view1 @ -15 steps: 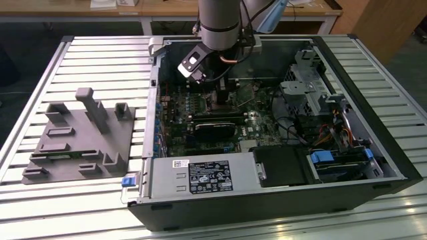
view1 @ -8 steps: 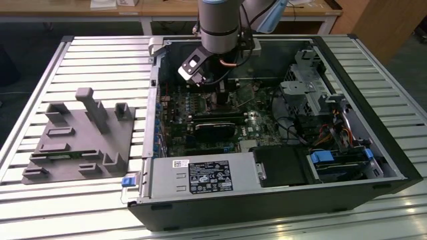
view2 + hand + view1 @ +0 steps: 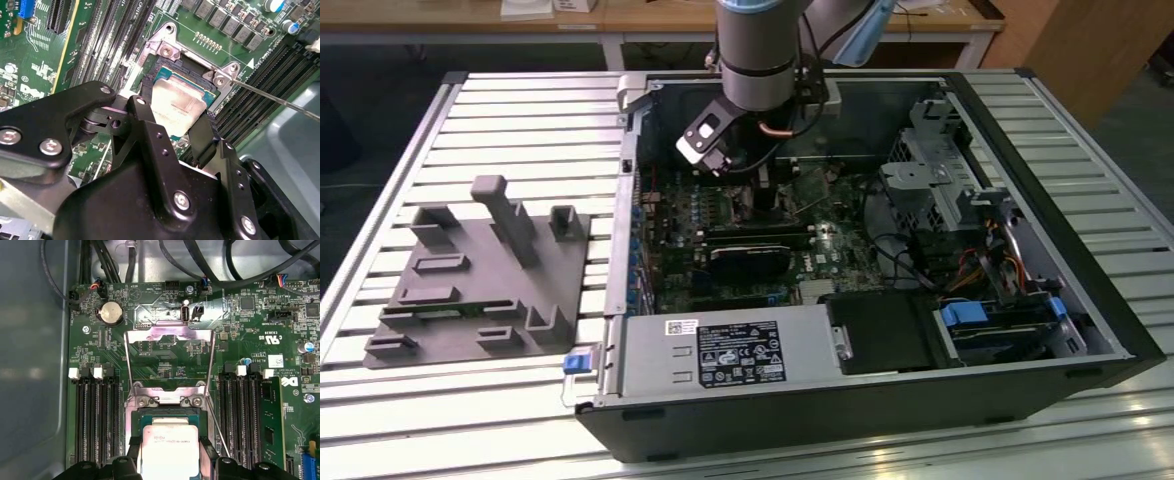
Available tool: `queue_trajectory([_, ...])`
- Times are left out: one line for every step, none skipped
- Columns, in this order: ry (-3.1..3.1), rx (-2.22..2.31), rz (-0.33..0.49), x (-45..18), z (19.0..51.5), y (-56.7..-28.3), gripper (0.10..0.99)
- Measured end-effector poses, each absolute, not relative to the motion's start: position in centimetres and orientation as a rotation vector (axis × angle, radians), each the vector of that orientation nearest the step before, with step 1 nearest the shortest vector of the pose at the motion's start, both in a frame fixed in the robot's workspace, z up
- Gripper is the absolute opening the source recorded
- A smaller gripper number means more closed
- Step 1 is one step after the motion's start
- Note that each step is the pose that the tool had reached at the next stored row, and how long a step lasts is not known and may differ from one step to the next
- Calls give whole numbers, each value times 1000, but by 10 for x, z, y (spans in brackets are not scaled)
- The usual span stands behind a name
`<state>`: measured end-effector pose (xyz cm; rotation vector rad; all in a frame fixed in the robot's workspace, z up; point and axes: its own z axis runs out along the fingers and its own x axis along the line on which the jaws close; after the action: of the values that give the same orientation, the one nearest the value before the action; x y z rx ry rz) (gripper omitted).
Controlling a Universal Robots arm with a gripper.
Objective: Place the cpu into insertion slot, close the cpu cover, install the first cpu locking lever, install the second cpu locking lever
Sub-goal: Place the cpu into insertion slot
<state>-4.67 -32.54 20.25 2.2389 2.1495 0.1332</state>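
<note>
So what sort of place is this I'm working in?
Probably a robotics lab or workshop bench: an open computer case sits on a slotted aluminium table, a grey moulded fixture beside it, wooden benches behind. The gripper holds the cpu inside it.

Open PC case [image 3: 854, 415] lying on a slatted metal table [image 3: 520, 120], with a grey plastic fixture [image 3: 480, 275] just beside it on the exterior view's left. On the green motherboard [image 3: 240, 330], a coin battery [image 3: 110, 313] sits near black memory slots [image 3: 97, 420].
</note>
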Motion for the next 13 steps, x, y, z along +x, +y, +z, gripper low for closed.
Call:
queue_trajectory([2149, 2239, 133, -47, 202, -325, 541])
queue_trajectory([2148, 2240, 133, -47, 201, -325, 541])
queue_trajectory([2148, 2240, 133, -47, 201, -325, 541])
queue_trajectory([2148, 2240, 133, -47, 200, -325, 541])
queue_trajectory([2147, 2241, 133, -47, 199, -325, 541])
queue_trajectory([2147, 2241, 133, -47, 199, -325, 541])
queue_trajectory([2147, 2241, 133, -47, 199, -325, 541])
queue_trajectory([2147, 2241, 132, -47, 199, -325, 541])
queue_trajectory([2147, 2241, 132, -47, 199, -325, 541])
queue_trajectory([2147, 2241, 132, -47, 198, -325, 541])
queue_trajectory([2147, 2241, 133, -47, 198, -325, 541])
queue_trajectory([2147, 2241, 133, -47, 198, -325, 541])
queue_trajectory([2147, 2241, 133, -47, 197, -325, 541])
